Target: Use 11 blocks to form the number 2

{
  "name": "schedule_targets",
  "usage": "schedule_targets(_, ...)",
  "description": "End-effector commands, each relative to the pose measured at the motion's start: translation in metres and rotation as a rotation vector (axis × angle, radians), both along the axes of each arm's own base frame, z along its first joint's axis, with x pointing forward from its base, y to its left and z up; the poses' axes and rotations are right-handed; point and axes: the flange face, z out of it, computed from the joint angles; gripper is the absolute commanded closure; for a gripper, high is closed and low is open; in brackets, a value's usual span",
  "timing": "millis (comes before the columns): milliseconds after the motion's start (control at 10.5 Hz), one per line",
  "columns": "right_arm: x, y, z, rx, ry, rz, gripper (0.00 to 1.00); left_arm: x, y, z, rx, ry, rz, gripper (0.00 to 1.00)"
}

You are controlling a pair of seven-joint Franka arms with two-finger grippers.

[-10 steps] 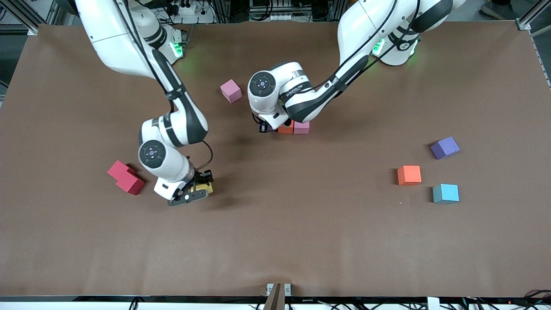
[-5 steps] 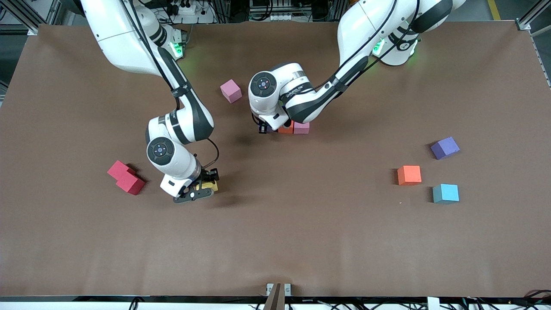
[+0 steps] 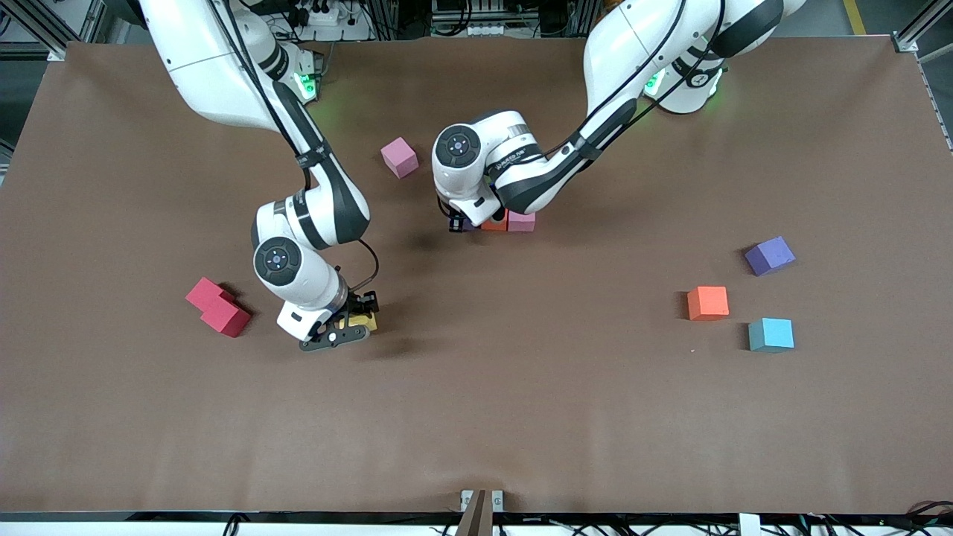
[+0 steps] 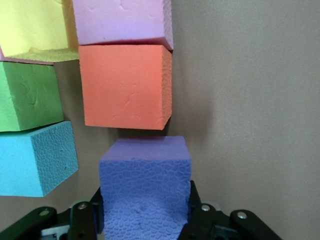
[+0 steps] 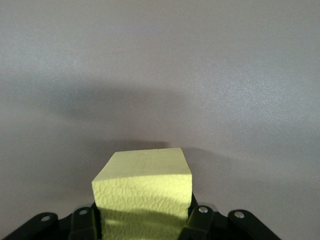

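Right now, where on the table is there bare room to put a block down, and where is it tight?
The widest bare patch lies between the yellow block, held in the right gripper, and the orange block. Tight: the cluster, where the left gripper holds a purple block.

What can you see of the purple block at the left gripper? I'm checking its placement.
The purple block is a matte foam cube with a pebbled top. The left gripper is shut on it, one finger on each side. It sits in line with the orange block, a thin gap between them. It looks level.
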Motion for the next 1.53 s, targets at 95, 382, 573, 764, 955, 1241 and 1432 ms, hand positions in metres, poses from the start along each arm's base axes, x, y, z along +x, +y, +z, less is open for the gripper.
schedule_targets(95,-0.002,0.0,0.008,0.011,0.006,-0.019,0.68,-0.005,0.002,-0.007,0.003,-0.018,-0.016,0.38)
schedule_targets(382,-0.002,0.0,0.008,0.011,0.006,-0.019,0.68,-0.006,0.005,-0.015,0.023,-0.032,-0.032,0.38)
schedule_targets(573,-0.002,0.0,0.009,0.012,0.005,-0.02,0.68,-0.006,0.006,-0.017,0.028,-0.03,-0.034,0.38)
schedule_targets(764,-0.002,0.0,0.008,0.011,0.006,-0.019,0.68,-0.009,0.004,-0.019,0.03,-0.035,-0.044,0.38)
schedule_targets(955,-0.002,0.0,0.008,0.011,0.006,-0.019,0.68,-0.01,0.005,-0.025,0.037,-0.03,-0.048,0.35)
schedule_targets(1241,-0.002,0.0,0.009,0.012,0.005,-0.02,0.68,-0.013,0.003,-0.033,0.046,-0.039,-0.069,0.23)
schedule_targets(1432,-0.002,0.001,0.009,0.012,0.005,-0.02,0.68,-0.01,0.003,-0.031,0.045,-0.041,-0.06,0.23)
